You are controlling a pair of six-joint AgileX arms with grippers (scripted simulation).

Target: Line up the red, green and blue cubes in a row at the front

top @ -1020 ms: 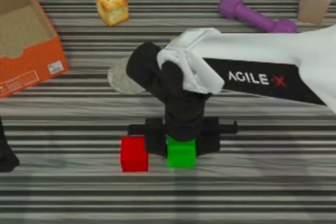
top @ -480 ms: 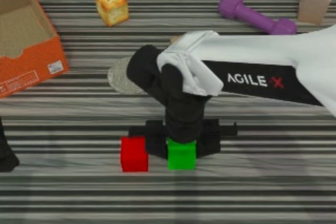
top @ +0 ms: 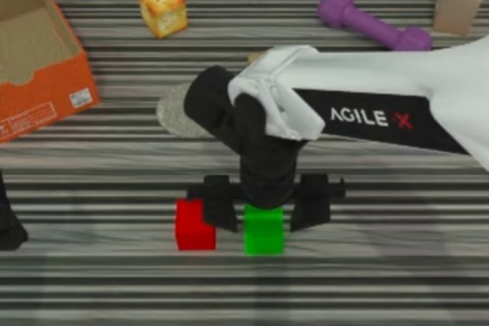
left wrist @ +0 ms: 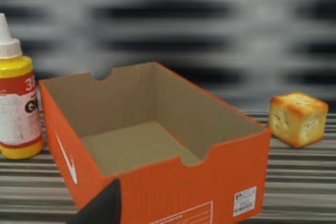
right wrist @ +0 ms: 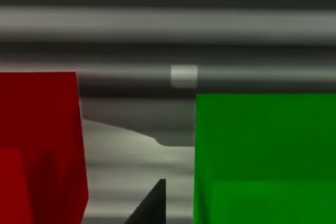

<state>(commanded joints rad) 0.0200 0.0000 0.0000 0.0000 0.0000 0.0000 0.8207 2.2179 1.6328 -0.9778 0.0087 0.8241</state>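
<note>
The red cube (top: 195, 224) and the green cube (top: 263, 229) sit side by side near the front middle of the striped table, with a narrow gap between them. My right gripper (top: 265, 215) hangs just over the green cube, open, with one finger (top: 221, 211) in the gap beside the red cube and the other (top: 309, 211) on the green cube's right. The right wrist view shows the red cube (right wrist: 39, 145), the green cube (right wrist: 265, 156) and one dark fingertip (right wrist: 152, 205) between them. The blue cube is out of view. My left gripper (top: 8, 227) is parked at the left edge.
An open orange box (top: 38, 59) lies at the back left, with a yellow bottle (left wrist: 16, 93) beside it. A toast-patterned cube (top: 162, 9), a purple dumbbell (top: 372, 19) and a tan block (top: 458, 4) stand along the back. A grey disc (top: 177, 112) lies left of the right arm.
The right gripper's fingers have spread apart, letting go of the green cube, which stays on the table beside the red one. The left arm has not moved.
</note>
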